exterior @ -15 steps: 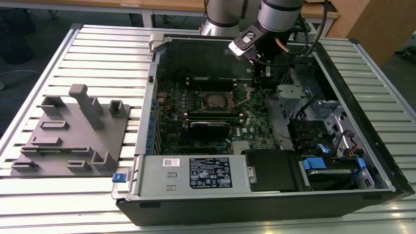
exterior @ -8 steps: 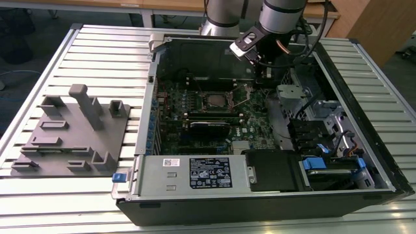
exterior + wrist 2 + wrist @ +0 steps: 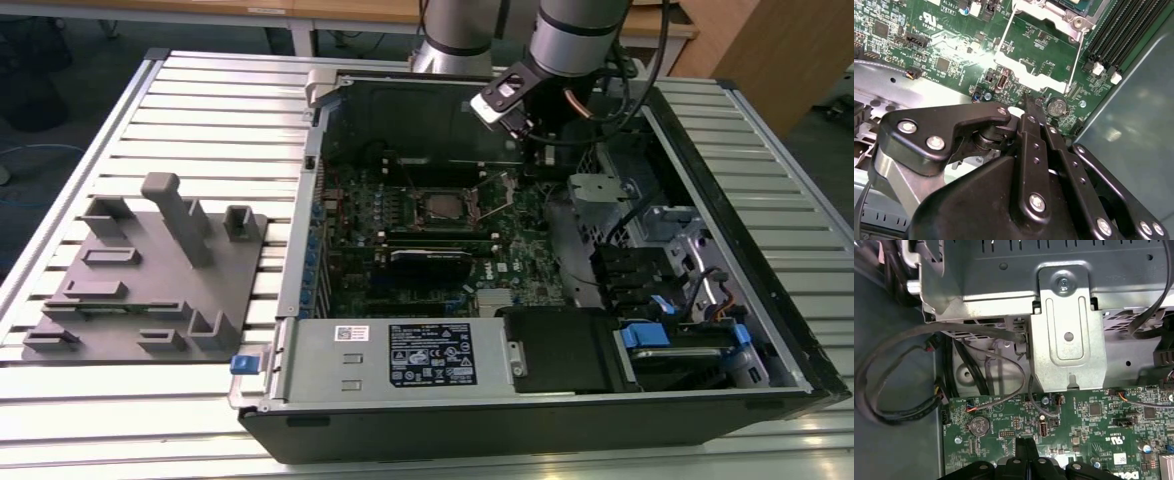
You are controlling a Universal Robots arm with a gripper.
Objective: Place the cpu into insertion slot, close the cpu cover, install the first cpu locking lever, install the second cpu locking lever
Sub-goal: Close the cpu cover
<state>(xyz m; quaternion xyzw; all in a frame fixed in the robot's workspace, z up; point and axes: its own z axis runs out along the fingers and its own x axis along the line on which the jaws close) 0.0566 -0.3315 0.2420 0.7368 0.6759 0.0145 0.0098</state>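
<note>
Black spec label (image 3: pixel 430 355) on PSU (image 3: pixel 320 372), white sticker (image 3: pixel 351 333) beside it, silkscreen print (image 3: pixel 929 19) on mobo (image 3: pixel 1094 425)

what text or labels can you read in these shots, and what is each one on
Black label on the silver box, exterior view: print too small to read.
White sticker beside it: too small to read.
White lettering on the green circuit board, first wrist view: too small to read surely.
Nothing can be quoted.

Insertion slot (image 3: pixel 1064 4) partly beyond the edge.
</note>
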